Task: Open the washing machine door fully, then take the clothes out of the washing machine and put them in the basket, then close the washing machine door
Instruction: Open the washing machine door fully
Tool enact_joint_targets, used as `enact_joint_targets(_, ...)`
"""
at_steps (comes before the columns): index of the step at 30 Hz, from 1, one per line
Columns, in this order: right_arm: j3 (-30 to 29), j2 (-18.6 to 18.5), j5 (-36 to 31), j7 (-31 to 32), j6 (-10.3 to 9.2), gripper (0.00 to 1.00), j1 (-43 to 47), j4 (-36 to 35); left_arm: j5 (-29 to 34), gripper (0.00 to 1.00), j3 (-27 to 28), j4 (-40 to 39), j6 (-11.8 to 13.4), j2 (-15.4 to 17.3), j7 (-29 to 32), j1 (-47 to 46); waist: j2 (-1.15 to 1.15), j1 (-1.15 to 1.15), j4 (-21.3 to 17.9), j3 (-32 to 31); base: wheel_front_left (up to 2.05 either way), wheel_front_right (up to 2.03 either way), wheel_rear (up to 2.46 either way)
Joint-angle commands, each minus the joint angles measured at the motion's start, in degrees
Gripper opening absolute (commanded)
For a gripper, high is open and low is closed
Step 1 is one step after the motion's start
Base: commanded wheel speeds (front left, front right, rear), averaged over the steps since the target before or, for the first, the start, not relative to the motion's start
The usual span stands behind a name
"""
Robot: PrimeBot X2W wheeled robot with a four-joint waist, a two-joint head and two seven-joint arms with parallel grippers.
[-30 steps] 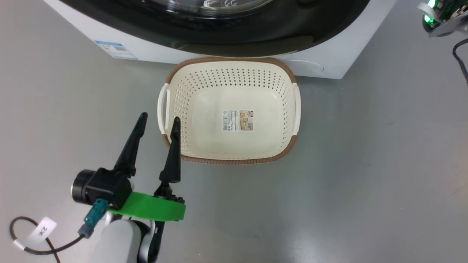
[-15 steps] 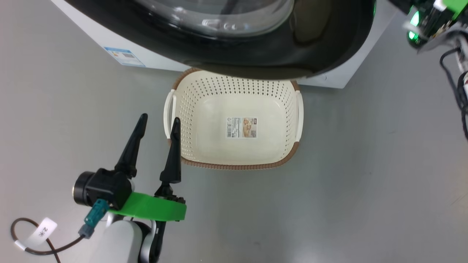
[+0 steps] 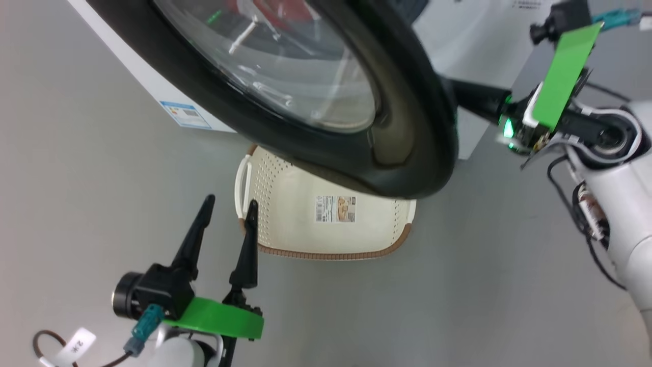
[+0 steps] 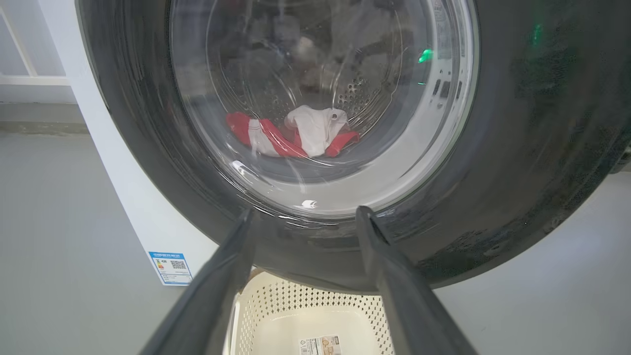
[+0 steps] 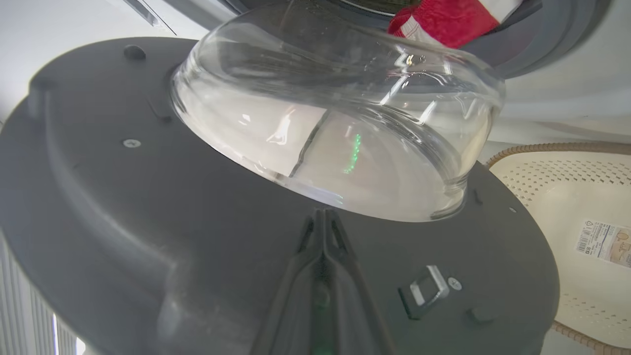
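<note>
— Grey floor (image 3: 484, 285), washer (image 4: 148, 217) up front. Where's everything sitting?
— Door (image 3: 407, 127) is standing part open over the basket (image 3: 326, 255); clothes (image 4: 296, 133) are lying in the drum (image 4: 355, 88). R gripper (image 5: 323, 217) is showing fingers together, tip at the door's grey inner face, nothing held. L gripper (image 3: 230, 202) is hovering spread wide, empty, by the basket.
— Handling?
— We're guessing the door's stiff, glossy rim slippery; push on plastic, not glass. Clothes look soft, light: pinch a top fold.
— Writing?
— Blue sticker (image 3: 186, 113), basket label (image 3: 334, 209): too small. Cable tag (image 3: 76, 342) seems "2米".
</note>
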Motion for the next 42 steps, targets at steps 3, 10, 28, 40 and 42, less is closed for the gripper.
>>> enact_joint_targets(3, 0.29, 1.88, -0.61, 1.04, 0.1, 0.0, 4.71, -3.43, 0.53, 1.0, 1.56, -0.6, 0.27, 1.06, -0.69, 1.96, 0.0, 0.0, 0.64, -3.23, 0.0, 0.0, 0.0)
enact_joint_targets(10, -0.21, 3.69, -1.57, 1.96, 0.1, 0.0, 10.83, -6.95, 0.51, 1.0, 1.47, -0.44, 0.06, 1.06, -0.69, 4.73, 0.0, 0.0, 1.84, -6.7, 0.0, 0.0, 0.0)
enact_joint_targets(28, -1.46, 8.73, -3.25, 5.05, 0.1, 0.0, 20.34, -11.41, 0.42, 1.0, 2.06, 0.0, -0.54, 1.06, -0.69, 8.86, 0.0, 0.0, 7.09, -12.04, 0.0, 0.0, 0.0)
enact_joint_targets(40, -1.79, 12.15, -5.21, 6.01, 0.1, 0.0, 24.02, -13.58, 0.44, 1.0, 2.71, 0.07, -0.29, 1.06, -0.69, 9.83, 0.0, 0.0, 11.94, -13.52, 0.0, 0.0, 0.0)
enact_joint_targets(42, -1.53, 12.73, -5.67, 6.32, 0.1, 0.0, 24.33, -13.81, 0.44, 1.0, 2.77, 0.04, -0.22, 1.06, -0.69, 9.87, 0.0, 0.0, 12.62, -13.55, 0.0, 0.0, 0.0)
